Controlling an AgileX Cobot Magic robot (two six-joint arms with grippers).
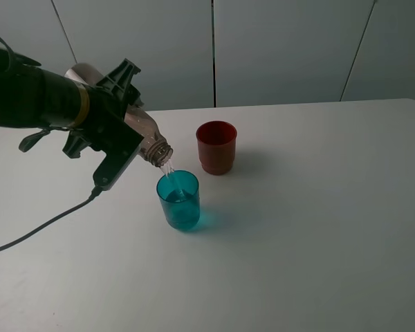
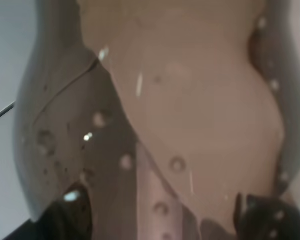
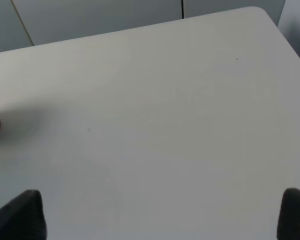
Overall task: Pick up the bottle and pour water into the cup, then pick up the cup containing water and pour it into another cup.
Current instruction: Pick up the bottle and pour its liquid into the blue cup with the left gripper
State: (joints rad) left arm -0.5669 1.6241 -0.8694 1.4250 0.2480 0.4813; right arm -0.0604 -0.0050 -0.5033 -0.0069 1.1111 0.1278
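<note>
Pouring: left gripper [image 1: 114, 131] clamped tight round the bottle [image 1: 146, 140], tilted mouth-down over the cup [image 1: 179, 200] near the table's [image 1: 318, 249] middle, red cup [image 1: 216, 147] just behind toward the far edge. We judge: hold mouth over rim centre, tilt slowly, stop short of brimming.

We had our left gripper [image 1: 121, 124] tilted over, clamped on the bottle [image 1: 152, 146]; right gripper [image 3: 162, 215] hung with jaws wide apart.
</note>
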